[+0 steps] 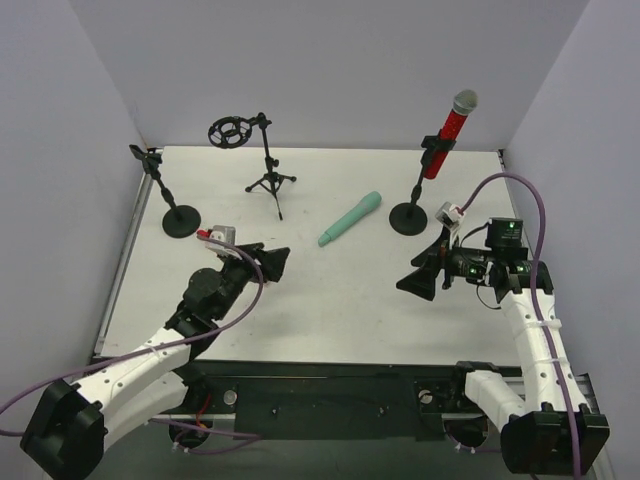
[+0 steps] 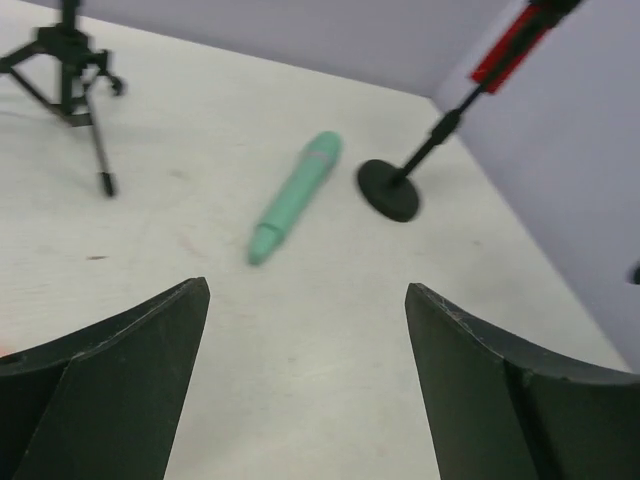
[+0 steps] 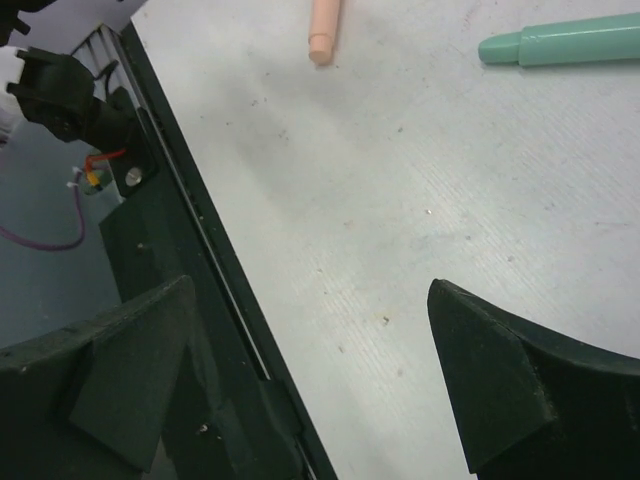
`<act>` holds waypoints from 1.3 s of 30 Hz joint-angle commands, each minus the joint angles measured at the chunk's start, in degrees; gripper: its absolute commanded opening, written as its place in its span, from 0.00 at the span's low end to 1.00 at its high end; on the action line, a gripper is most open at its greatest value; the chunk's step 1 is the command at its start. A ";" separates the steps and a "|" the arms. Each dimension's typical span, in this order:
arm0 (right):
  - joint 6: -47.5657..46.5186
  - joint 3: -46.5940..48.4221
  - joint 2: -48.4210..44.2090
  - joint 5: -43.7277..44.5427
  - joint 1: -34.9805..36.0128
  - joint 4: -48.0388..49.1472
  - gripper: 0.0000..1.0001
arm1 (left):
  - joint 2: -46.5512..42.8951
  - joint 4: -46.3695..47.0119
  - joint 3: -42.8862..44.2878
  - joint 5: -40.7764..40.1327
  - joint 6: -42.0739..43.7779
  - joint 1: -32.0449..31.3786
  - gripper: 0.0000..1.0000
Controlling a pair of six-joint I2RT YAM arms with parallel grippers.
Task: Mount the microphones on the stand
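My left gripper (image 1: 272,262) and right gripper (image 1: 425,270) are standing with jaws apart, empty. The mint-green microphone (image 1: 350,219) is lying on the white, grey-walled table (image 1: 340,300); beyond it, the red microphone (image 1: 450,130) is apparently sitting clipped in a stand (image 1: 408,218).

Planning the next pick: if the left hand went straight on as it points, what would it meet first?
Hard to say. The mint-green microphone is lying flat just ahead of the open left hand; depth is unclear, so whether the hand would meet it, the table or neither can't be told.

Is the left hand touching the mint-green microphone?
Apart. The left wrist view shows the left hand open, with bare table between it and the mint-green microphone lying farther ahead.
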 commanded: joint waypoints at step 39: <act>-35.63 1.90 4.37 0.60 -2.30 -22.02 0.95 | 62.66 30.68 43.74 1.00 40.56 17.18 0.88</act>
